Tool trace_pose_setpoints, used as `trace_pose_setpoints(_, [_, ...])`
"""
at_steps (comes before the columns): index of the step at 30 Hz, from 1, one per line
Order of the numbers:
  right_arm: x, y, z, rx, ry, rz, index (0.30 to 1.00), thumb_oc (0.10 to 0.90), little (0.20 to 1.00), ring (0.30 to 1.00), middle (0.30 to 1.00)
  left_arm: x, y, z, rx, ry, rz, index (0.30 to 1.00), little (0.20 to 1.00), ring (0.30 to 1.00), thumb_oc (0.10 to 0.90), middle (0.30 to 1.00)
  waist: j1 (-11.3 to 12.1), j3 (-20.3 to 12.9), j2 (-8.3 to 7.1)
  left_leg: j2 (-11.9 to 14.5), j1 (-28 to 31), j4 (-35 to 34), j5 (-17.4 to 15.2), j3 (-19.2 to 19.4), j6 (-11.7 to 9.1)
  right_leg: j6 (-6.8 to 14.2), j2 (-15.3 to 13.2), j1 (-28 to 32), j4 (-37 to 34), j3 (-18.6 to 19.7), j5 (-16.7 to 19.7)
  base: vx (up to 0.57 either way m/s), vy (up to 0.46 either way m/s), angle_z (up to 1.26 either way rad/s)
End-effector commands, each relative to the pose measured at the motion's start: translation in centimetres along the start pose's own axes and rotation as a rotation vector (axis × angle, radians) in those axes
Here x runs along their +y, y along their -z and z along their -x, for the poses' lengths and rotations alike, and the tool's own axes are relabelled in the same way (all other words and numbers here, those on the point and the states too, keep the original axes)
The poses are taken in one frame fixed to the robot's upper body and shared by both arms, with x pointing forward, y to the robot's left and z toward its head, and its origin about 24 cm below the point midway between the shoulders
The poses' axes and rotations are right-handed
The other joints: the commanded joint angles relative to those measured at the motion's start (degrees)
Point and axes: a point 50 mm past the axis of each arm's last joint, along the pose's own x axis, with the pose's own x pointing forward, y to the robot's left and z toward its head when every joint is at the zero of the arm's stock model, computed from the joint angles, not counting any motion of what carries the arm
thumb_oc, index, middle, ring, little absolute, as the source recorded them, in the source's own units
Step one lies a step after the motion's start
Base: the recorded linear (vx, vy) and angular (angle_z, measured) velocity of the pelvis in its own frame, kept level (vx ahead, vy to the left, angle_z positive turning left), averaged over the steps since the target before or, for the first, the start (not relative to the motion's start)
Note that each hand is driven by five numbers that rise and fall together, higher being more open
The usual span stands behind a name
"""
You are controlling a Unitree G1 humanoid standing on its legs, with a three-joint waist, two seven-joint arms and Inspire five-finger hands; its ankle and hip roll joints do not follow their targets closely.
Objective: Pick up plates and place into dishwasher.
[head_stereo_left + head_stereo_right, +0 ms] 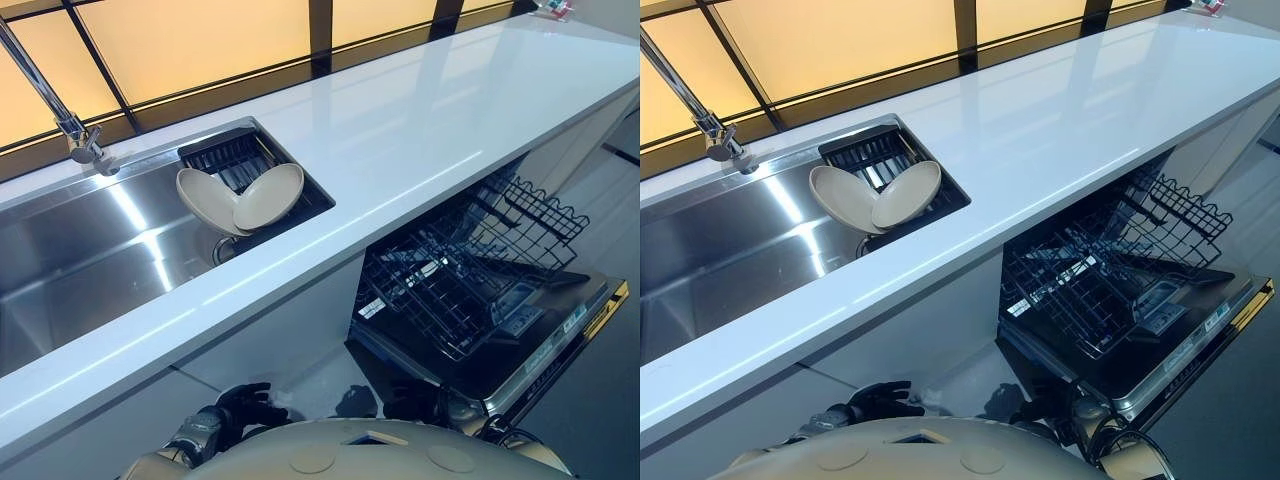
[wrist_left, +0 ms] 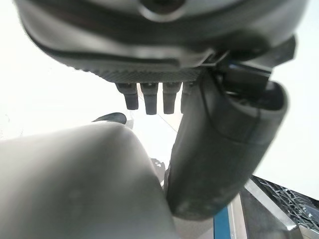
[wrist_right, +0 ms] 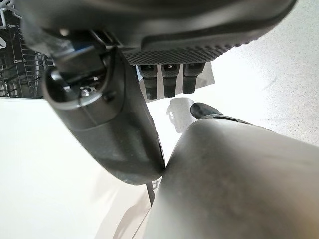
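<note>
Beige plates (image 1: 240,198), two of them, lean against each other on a dark rack (image 1: 232,160) at the sink's (image 1: 70,250) right end, set into the white desk (image 1: 420,130); a tap (image 1: 60,120) stands behind the sink. Dishwasher (image 1: 480,290) sits open below the desk to the right, wire basket pulled out, looks empty.

Left eye view: left robot hand (image 1: 240,405) hangs low by the cabinet front, well apart from the plates. Right eye view: right robot hand (image 1: 1055,405) is low too, near the dishwasher door, partly hidden.

Left wrist view: fingers (image 2: 147,99) straight, thumb (image 2: 219,154) apart, nothing held. Right wrist view: same w/ its fingers (image 3: 172,79) and thumb (image 3: 114,134), apart and empty, probably relaxed.

Step in hand, I judge: the reach hasn't begun. Do it well by raising the left robot hand over the desk edge, taking the nearer plate by its upper rim, thumb one face, fingers the other, lifting clear so its neighbour doesn't topple.
</note>
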Motion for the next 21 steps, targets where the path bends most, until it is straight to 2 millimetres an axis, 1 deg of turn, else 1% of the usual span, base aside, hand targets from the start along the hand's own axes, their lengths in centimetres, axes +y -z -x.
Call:
trace_pose_setpoints(1, [1.8,0.5,-0.3,0.047,-0.061,0.055,0.9,0.8,0.9,0.9,0.9,-1.1,-1.4,-0.5,-0.033,0.023,-0.004,0.9,0.9,0.9,0.8,0.9,0.2,1.25,-2.14,-3.42,-0.27,0.34,-1.7,0.21,2.37,1.26,0.53,1.33,0.49,1.73,0.33,0.0,0.0,0.0])
trace_pose_setpoints(4, [1.8,0.4,-0.3,0.046,-0.06,0.059,0.9,0.8,0.9,0.9,0.9,-1.1,-2.0,-0.5,-0.073,0.027,-0.028,0.9,0.9,0.9,0.8,0.9,0.22,1.34,-2.11,-3.46,-0.37,0.34,-1.57,0.2,2.35,1.21,0.57,1.28,0.52,1.69,0.37,0.0,0.0,0.0])
trace_pose_setpoints(6, [1.7,0.2,-0.3,0.043,-0.06,0.066,0.9,0.8,0.9,0.9,0.9,-1.1,-3.4,-0.4,-0.168,0.03,-0.086,0.9,0.9,0.9,0.8,0.9,0.2,1.51,-2.06,-3.43,-0.31,0.34,-1.57,0.24,2.26,1.2,0.6,1.29,0.69,1.64,0.25,0.0,0.0,0.0])
trace_pose_setpoints(7, [1.5,0.0,-0.3,0.042,-0.06,0.072,0.9,0.8,0.9,0.9,0.9,-1.2,-5.0,-0.3,-0.265,0.039,-0.167,0.9,0.9,0.9,0.8,0.9,0.23,1.64,-2.01,-3.4,-0.31,0.34,-1.58,0.32,2.18,1.17,0.63,1.29,0.79,1.56,0.16,0.0,0.0,0.0])
trace_pose_setpoints(9, [1.0,-0.3,-0.2,0.037,-0.055,0.083,0.9,0.8,0.9,0.9,0.9,-1.8,-8.3,0.2,-0.418,0.095,-0.276,0.9,0.9,0.9,0.8,0.9,0.3,2.0,-1.77,-3.34,-0.47,0.34,-1.48,0.4,2.06,1.22,0.68,1.09,0.98,1.58,0.09,-0.02,0.006,0.01])
trace_pose_setpoints(11, [0.3,-1.0,-0.2,0.028,-0.047,0.092,0.9,0.8,0.9,0.9,0.9,-2.8,-12.6,1.4,-0.581,0.19,-0.377,0.9,0.9,0.9,0.8,0.9,0.46,2.65,-1.42,-3.22,-0.71,0.34,-1.38,0.42,2.01,1.18,0.75,0.8,1.21,1.61,0.04,-0.06,0.015,0.03])
trace_pose_setpoints(12, [0.1,-1.3,-0.2,0.025,-0.044,0.094,0.9,0.8,0.9,0.9,0.9,-3.4,-14.3,2.1,-0.635,0.239,-0.402,0.9,0.9,0.9,0.8,0.9,0.51,2.89,-1.29,-3.21,-0.78,0.34,-1.35,0.33,2.02,1.16,0.77,0.72,1.29,1.58,0.04,-0.06,0.014,0.04])
trace_pose_setpoints(14, [-0.3,-1.7,-0.1,0.015,-0.035,0.095,0.9,0.8,0.9,0.9,0.9,-5.0,-18.8,4.9,-0.778,0.393,-0.475,0.9,0.9,0.9,0.8,0.9,0.62,3.43,-0.93,-3.29,-1.04,0.34,-1.26,-0.04,2.15,1.24,0.72,0.47,1.38,1.39,0.15,-0.06,0.015,0.03])
trace_pose_setpoints(15, [-0.3,-1.9,-0.1,0.009,-0.03,0.096,0.9,0.8,0.9,0.9,0.9,-5.9,-20.5,6.5,-0.843,0.474,-0.495,0.9,0.9,0.9,0.8,0.9,0.61,3.61,-0.78,-3.3,-1.13,0.34,-1.28,-0.14,2.2,1.29,0.66,0.4,1.39,1.26,0.19,-0.05,0.014,0.05])
trace_pose_setpoints(16, [-0.2,-1.9,-0.1,0.005,-0.027,0.096,0.9,0.8,0.9,0.9,0.9,-7.0,-22.4,8.6,-0.927,0.547,-0.543,0.9,0.9,0.9,0.8,0.9,0.54,3.73,-0.66,-3.32,-1.22,0.34,-1.31,-0.22,2.28,1.4,0.56,0.36,1.35,1.13,0.25,-0.03,0.01,0.05])
trace_pose_setpoints(17, [-0.2,-1.8,-0.1,0.002,-0.025,0.096,0.9,0.8,0.9,0.9,0.9,-8.1,-23.8,10.8,-0.996,0.633,-0.555,0.9,0.9,0.9,0.8,0.9,0.43,3.82,-0.58,-3.32,-1.31,0.34,-1.32,-0.26,2.34,1.52,0.49,0.29,1.33,1.09,0.35,0.0,0.0,0.0])
trace_pose_setpoints(18, [-0.1,-1.8,-0.1,0.0,-0.023,0.097,0.9,0.8,0.9,0.9,0.9,-8.8,-24.5,12.2,-1.035,0.695,-0.553,0.9,0.9,0.9,0.8,0.9,0.37,3.85,-0.53,-3.32,-1.38,0.34,-1.32,-0.28,2.37,1.6,0.45,0.23,1.32,1.08,0.4,0.0,0.0,0.0])
trace_pose_setpoints(19, [0.0,-1.6,-0.1,-0.001,-0.021,0.096,0.9,0.8,0.9,0.9,0.9,-10.0,-25.6,15.2,-1.119,0.803,-0.552,0.9,0.9,0.9,0.8,0.9,0.31,3.89,-0.47,-3.33,-1.45,0.34,-1.37,-0.35,2.43,1.72,0.36,0.26,1.27,0.98,0.4,-0.01,-0.001,0.05])
trace_pose_setpoints(20, [0.2,-1.5,-0.1,-0.001,-0.021,0.095,0.9,0.8,0.9,0.9,0.9,-10.4,-25.9,16.2,-1.156,0.856,-0.549,0.9,0.9,0.9,0.8,0.9,0.28,3.9,-0.47,-3.33,-1.45,0.34,-1.43,-0.4,2.48,1.77,0.32,0.33,1.23,0.92,0.37,0.0,-0.011,0.1])
trace_pose_setpoints(21, [0.4,-1.1,-0.1,0.001,-0.02,0.093,0.9,0.8,0.9,0.9,0.9,-11.6,-26.6,19.2,-1.235,0.983,-0.537,0.9,0.9,0.9,0.8,0.9,0.17,3.77,-0.49,-3.33,-1.46,0.34,-1.6,-0.56,2.58,1.93,0.24,0.45,1.06,0.88,0.42,0.02,-0.017,0.17])
